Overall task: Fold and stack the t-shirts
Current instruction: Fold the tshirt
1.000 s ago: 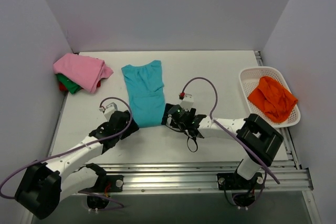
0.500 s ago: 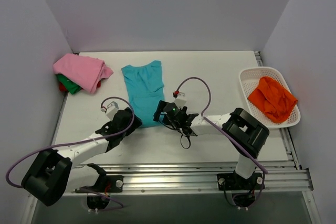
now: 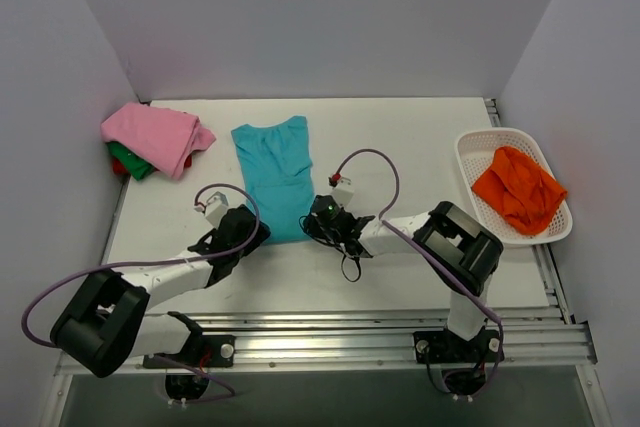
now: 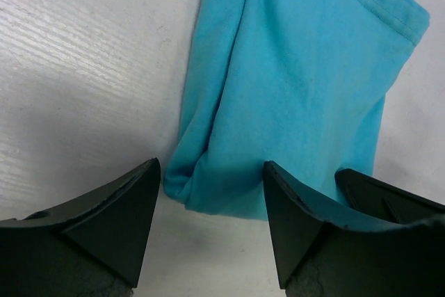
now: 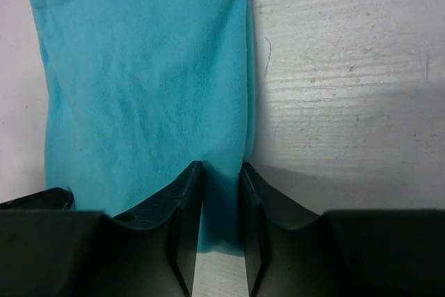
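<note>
From above, we are seeing the teal t-shirt (image 3: pixel 272 177) lying as a long narrow strip on the table (image 3: pixel 420 147), neck toward the far wall. The left gripper (image 3: pixel 256 232) and right gripper (image 3: pixel 313 218) are sitting at its near corners. A pink t-shirt (image 3: pixel 155 134) is resting on a green t-shirt (image 3: pixel 131 160) at far left, and an orange t-shirt (image 3: pixel 518 188) is lying in the basket (image 3: pixel 466 160).

On the left wrist view, our jaws are standing spread, straddling the hem's corner.

On the right wrist view, our jaws are nearly pressed together, pinching the hem's edge.
</note>
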